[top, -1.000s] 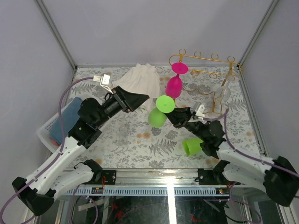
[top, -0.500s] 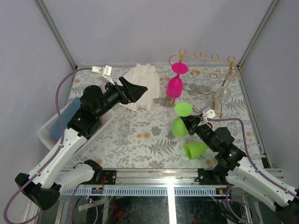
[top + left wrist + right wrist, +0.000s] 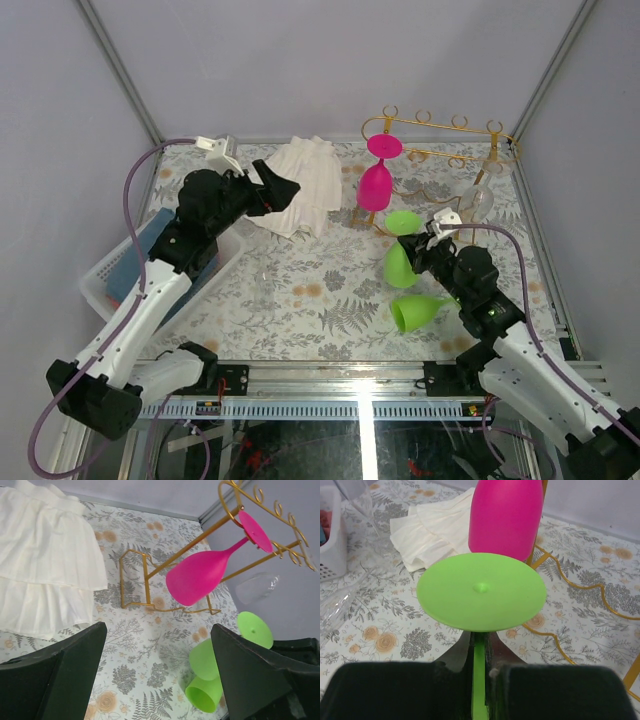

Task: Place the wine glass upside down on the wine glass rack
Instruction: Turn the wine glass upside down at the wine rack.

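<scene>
Grey-walled cell, floral-print tabletop (image 3: 300, 320). wine glass rack (image 3: 440, 124) stands at the far right, with a pink glass (image 3: 374, 183) hung foot-up on its left end and a clear glass (image 3: 478, 200) further right on it. right gripper (image 3: 412, 245) is clamped tight on the stem of the green wine glass (image 3: 398, 262), which is off the table just near-side of the rack and not on it yet. Key relation: the glass's long axis runs roughly near-to-far and is tilted, foot end far and up toward the rack, bowl end near and low. The right wrist view looks straight onto the foot disc, with the pink bowl right behind it. My read is that the foot has to go up and a bit right to reach free rail between the pink and clear glasses; going straight ahead risks hitting the pink one. Right arm is the closer arm and already has the glass. left gripper (image 3: 280, 190) is spread wide and empty, over the white cloth (image 3: 310, 180) at far left, well apart from the rack. A second green glass (image 3: 418, 312) lies on its side near the right arm, and a white basket (image 3: 105, 270) sits at the left edge.
</scene>
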Controlling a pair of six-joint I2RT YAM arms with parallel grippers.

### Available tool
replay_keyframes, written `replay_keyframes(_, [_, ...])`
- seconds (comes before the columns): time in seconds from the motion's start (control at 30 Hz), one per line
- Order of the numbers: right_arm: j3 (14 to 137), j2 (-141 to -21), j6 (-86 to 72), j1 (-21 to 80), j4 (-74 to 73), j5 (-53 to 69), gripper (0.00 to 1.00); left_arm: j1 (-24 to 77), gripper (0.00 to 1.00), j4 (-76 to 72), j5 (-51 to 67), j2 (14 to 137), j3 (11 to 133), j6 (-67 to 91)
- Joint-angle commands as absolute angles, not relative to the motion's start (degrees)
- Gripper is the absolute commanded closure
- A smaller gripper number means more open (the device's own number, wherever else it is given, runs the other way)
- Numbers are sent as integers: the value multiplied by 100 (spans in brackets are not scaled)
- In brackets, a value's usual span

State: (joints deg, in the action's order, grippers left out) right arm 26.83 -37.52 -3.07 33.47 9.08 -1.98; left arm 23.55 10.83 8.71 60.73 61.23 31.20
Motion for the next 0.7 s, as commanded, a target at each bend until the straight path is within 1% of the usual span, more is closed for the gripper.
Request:
replay_keyframes(0.0, [2897, -3862, -315, 2781, 1819, 1168, 100, 2142, 15, 948, 874, 6075, 6157, 2839])
replay_keyframes(0.1, [2795, -3948, -360, 2570, 2564, 1212, 100, 2022, 14, 898, 1005, 6062, 6054, 2839])
replay_keyframes(0.27, [2881, -4410, -126, 2490, 3569, 752, 100, 1923, 14, 864, 1098, 6024, 5947, 2805])
replay_keyframes(0.43, [3317, -5086, 33, 2480, 4073, 363, 100, 1843, 14, 844, 1164, 5960, 5827, 2777])
replay_keyframes(0.53, [3368, -5323, 80, 2476, 4573, 38, 100, 1798, 14, 822, 1197, 5901, 5748, 2787])
replay_keyframes(0.67, [3458, -5512, 172, 2470, 4814, -70, 100, 1752, 14, 822, 1247, 5857, 5687, 2771])
